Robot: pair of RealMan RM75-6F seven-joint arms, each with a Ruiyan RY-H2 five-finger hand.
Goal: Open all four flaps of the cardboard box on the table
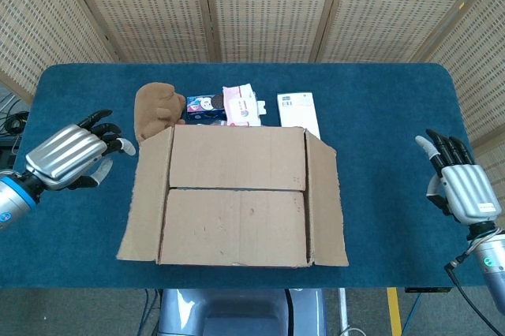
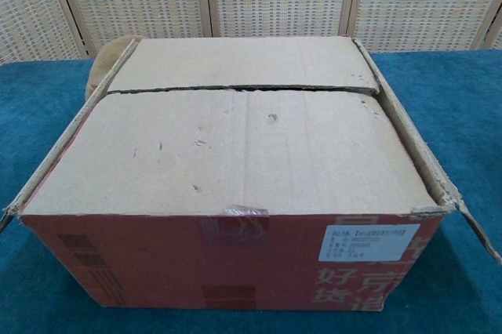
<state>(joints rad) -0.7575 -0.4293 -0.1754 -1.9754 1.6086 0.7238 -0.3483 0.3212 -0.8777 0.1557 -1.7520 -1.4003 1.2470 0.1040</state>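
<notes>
A brown cardboard box (image 1: pixel 237 198) stands at the middle of the blue table (image 1: pixel 379 99); the chest view shows its top and red front wall (image 2: pixel 235 263) close up. Its far and near long flaps lie flat, meeting along a seam (image 2: pixel 243 89). The left side flap (image 1: pixel 146 198) and the right side flap (image 1: pixel 326 202) are folded outward. My left hand (image 1: pixel 69 156) hovers left of the box, fingers apart, holding nothing. My right hand (image 1: pixel 461 182) is far to the right, fingers extended, empty. Neither hand touches the box or shows in the chest view.
Behind the box lie a brown plush toy (image 1: pixel 155 110), a blue packet (image 1: pixel 203 107), a pink-and-white packet (image 1: pixel 241 105) and a white carton (image 1: pixel 298 113). Woven screen panels (image 1: pixel 260 5) stand behind the table. The table's near edge runs just below the box.
</notes>
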